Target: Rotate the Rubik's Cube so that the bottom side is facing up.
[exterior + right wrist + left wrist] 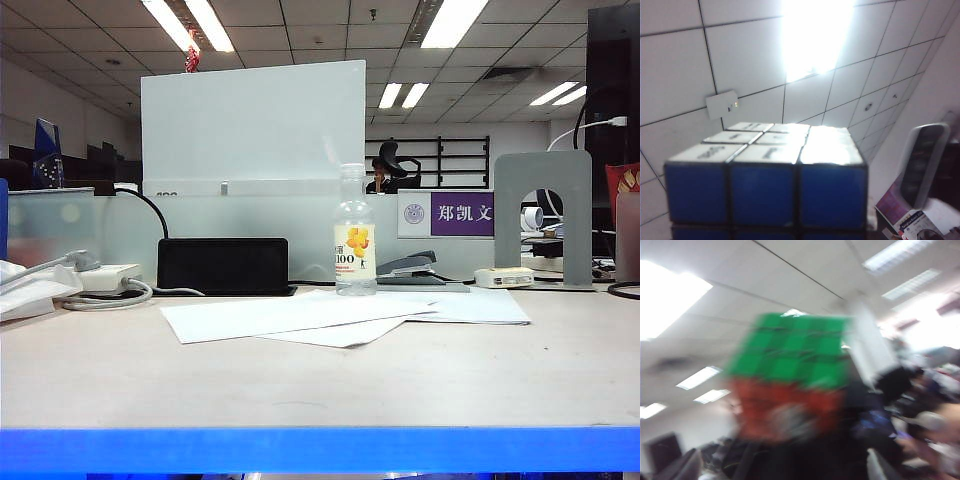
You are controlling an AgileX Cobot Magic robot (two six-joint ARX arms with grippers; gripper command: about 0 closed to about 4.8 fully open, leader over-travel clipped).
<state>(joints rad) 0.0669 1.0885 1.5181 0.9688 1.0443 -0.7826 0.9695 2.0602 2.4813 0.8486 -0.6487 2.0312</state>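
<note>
Neither gripper shows its fingers plainly, so both have to be read partly from what surrounds them. In the right wrist view the Rubik's Cube fills the lower part of the picture, very close to the camera. A blue face is turned toward the lens, a white face is turned upward, and ceiling panels and a bright lamp lie behind it. With nothing else under it, the cube is most likely clamped in the right gripper, raised and tipped so that the faces can be brought round — a judgement, since the grip itself is hidden.

The left wrist view is badly smeared. It shows the same cube from another side, green above and red-orange below, with a dark mass beneath it and a pale bar just beside it that may belong to the other arm. The left gripper is wide open. It appears to be near the cube but not visibly touching it, which would suit an arm standing by to take the cube over.

In the exterior view no arm and no cube appear. The tabletop carries only a bottle, loose papers and other desk items, so the turning is being done in the air — away from the clutter.
</note>
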